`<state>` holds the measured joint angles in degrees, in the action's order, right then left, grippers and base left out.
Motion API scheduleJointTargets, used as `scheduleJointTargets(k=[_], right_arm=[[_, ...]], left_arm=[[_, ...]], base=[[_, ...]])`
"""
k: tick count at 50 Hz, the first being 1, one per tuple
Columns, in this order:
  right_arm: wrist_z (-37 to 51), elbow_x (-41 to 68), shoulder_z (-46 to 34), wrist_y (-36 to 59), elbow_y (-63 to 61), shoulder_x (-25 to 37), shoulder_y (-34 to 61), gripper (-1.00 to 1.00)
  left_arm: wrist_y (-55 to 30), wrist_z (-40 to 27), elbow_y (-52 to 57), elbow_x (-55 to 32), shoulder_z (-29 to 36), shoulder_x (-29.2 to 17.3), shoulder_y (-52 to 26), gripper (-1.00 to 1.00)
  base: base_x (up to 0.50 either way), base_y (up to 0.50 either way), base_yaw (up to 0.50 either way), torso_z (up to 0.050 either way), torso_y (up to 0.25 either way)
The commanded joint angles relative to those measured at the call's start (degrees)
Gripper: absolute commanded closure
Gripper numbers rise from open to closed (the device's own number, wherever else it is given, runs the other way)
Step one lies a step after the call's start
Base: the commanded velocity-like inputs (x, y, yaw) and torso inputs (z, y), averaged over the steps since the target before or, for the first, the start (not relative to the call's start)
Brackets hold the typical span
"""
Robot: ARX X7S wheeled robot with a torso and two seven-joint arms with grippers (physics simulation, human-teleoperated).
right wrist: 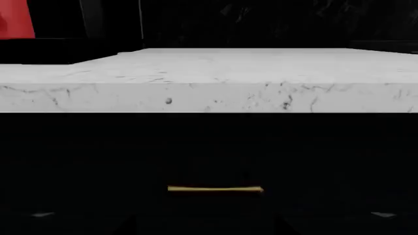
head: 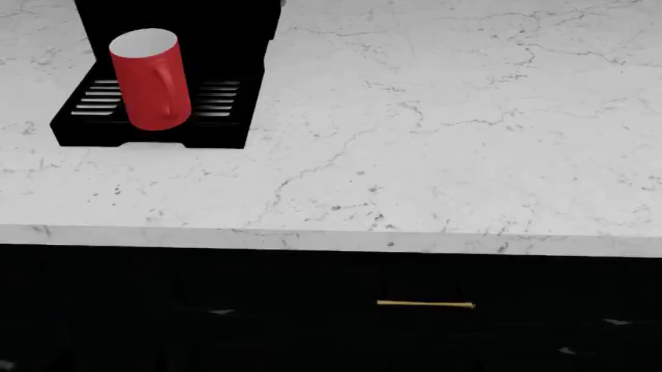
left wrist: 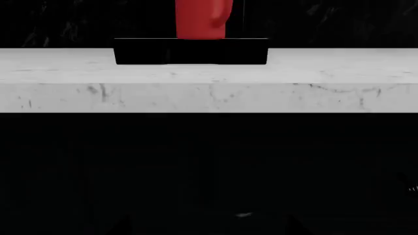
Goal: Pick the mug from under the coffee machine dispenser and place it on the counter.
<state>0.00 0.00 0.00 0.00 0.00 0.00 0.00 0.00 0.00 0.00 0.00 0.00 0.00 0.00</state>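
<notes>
Looking down from my head, I see the red mug (head: pixel 151 79) standing upright on the slotted drip tray (head: pixel 219 99) of the black coffee machine (head: pixel 176 19), at the far left of the white marble tabletop (head: pixel 435 139). Its white inside and open mouth show only from up here, and the loop handle faces toward me. To the right of the machine the veined tabletop stretches wide, and below its front edge a slim brass handle (head: pixel 425 304) sits on the black cabinets (head: pixel 310 325). My left wrist camera looks level at the tabletop's front edge (left wrist: pixel 209 98): it catches only the lower body of the mug (left wrist: pixel 199 19), cut off at the top of the picture, standing on the tray's flat black front (left wrist: pixel 191 51), with dark cabinet face filling everything beneath. My right wrist camera also looks at the edge of the tabletop (right wrist: pixel 216 98) from low down, but from farther right: just a sliver of the mug (right wrist: pixel 16 19) shows at one corner, while the brass handle (right wrist: pixel 215 189) lies nearly centred below, something the left wrist misses entirely. The dark fingertips of my left pincer and my right pincer show faintly at the bottom edge of the pictures, so I can tell that their jaws are apart.
</notes>
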Motion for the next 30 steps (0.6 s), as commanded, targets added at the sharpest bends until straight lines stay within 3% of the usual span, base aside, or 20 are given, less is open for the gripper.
scheduleJointTargets(k=[1,16,30], right_arm=[[0.71,0.53,-0.70,1.07,-1.19,0.54,0.00,-1.00],[3.57,2.87,-3.63,-0.59,0.49,3.02,0.21,-1.00],[5.13,3.87,-5.09,-0.14,0.05,4.13,0.19,-1.00]], left_arm=[[-0.89,-2.02,0.99,-1.68,1.99,-1.69,0.00,-1.00],[0.08,-4.02,0.51,-4.59,3.21,-3.37,-0.03,-1.00],[0.19,-4.28,0.28,-6.08,4.73,-4.66,-0.08,-1.00]], base=[[0.00,0.00,0.00,0.000,0.000],[0.00,0.00,0.00,0.000,0.000],[0.00,0.00,0.00,0.048,0.000]])
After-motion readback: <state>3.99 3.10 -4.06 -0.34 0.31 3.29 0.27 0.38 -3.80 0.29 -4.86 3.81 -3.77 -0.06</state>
